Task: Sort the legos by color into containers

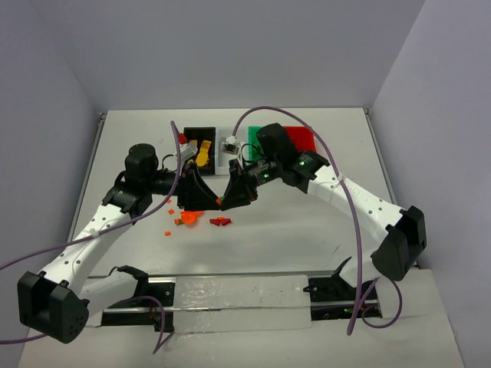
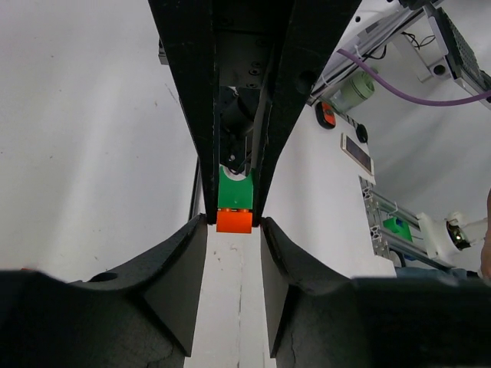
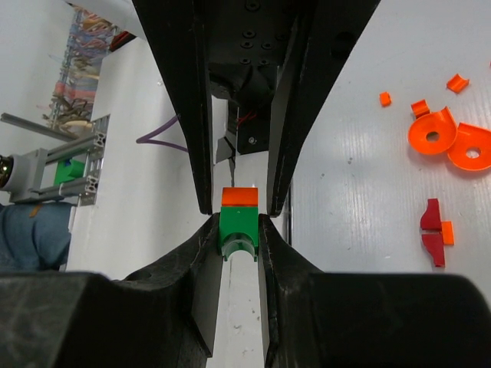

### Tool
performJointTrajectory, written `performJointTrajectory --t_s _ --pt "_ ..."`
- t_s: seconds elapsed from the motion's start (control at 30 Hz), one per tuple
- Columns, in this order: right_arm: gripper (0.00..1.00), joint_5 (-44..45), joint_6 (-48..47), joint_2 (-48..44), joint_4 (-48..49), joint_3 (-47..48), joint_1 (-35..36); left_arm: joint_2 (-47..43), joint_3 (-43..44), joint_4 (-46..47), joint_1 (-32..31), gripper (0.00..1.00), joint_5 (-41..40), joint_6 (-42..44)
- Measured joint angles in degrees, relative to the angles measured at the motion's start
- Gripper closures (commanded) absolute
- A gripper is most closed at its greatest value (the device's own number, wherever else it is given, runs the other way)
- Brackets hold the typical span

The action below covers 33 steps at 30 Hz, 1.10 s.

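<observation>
— What is being done at the left gripper (image 2: 234, 230)?

— The orange brick (image 2: 234, 221) is being flanked closely by its fingers, right at their tips. Whether it is being squeezed yet cannot be told, since a sliver of gap may be showing on either side.

— And just beyond those tips?

— The green brick (image 3: 238, 234) is being carried there, stuck face to face to the orange one. It is being pinched firmly between the fingers of the right gripper (image 3: 239, 230), and the two tools are being held nose to nose above the table (image 1: 307, 230).

— Why is the pair being taken from both ends?

— Two colours are being presented as one stack, so a pull-apart is being judged the step in hand. Each brick is being taken by its own sides, and the joint is being left free between the tools.

— What is being shown below them?

— Orange round pieces (image 3: 418, 142) and red pieces (image 3: 432, 241) are being left loose on the white surface, under the tools and slightly toward the arm bases, touched by neither.

— And beyond the fingers?

— A row is being formed, left to right, by the black bin (image 1: 196, 130) with yellow pieces (image 1: 202, 156) inside, the white bin (image 1: 227, 135), the green bin (image 1: 255, 130), partly hidden behind the right arm, and the red bin (image 1: 303, 136).

— The room?

— The table is being enclosed on three sides by pale grey walls (image 1: 230, 46), and purple cables (image 1: 268, 108) are being looped over both arms.
</observation>
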Motion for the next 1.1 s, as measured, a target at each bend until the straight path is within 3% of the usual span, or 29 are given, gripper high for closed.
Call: performJointTrajectory --t_s 0.2,0.37,0.53,0.6,0.67,0.97,1.1 --pt "1.00 0.1 -0.5 0.0 -0.6 0.0 0.1 0.1 0.0 0.1 -0.1 0.73 0.2 0.0" --pt "1.00 0.5 -0.9 0.0 -1.0 0.0 0.2 0.1 0.0 0.1 -0.2 1.00 0.4 0.1" --pt "0.86 1.0 -0.9 0.0 -1.4 0.0 0.3 0.2 0.0 -0.6 -0.2 1.00 0.3 0.5" --pt "0.61 1.2 -0.9 0.0 -1.7 0.0 0.4 0.3 0.0 -1.0 -0.2 1.00 0.3 0.9" --pt "0.54 1.3 -1.1 0.1 -2.0 0.0 0.4 0.3 0.0 -1.5 -0.3 1.00 0.2 1.7" --pt "0.53 2.7 -2.6 0.1 -2.4 0.0 0.6 0.3 0.6 -6.1 -0.8 1.00 0.4 6.3" --pt "0.59 2.7 -2.8 0.1 -2.5 0.0 0.6 0.3 0.7 -8.0 -0.8 1.00 0.4 8.1"
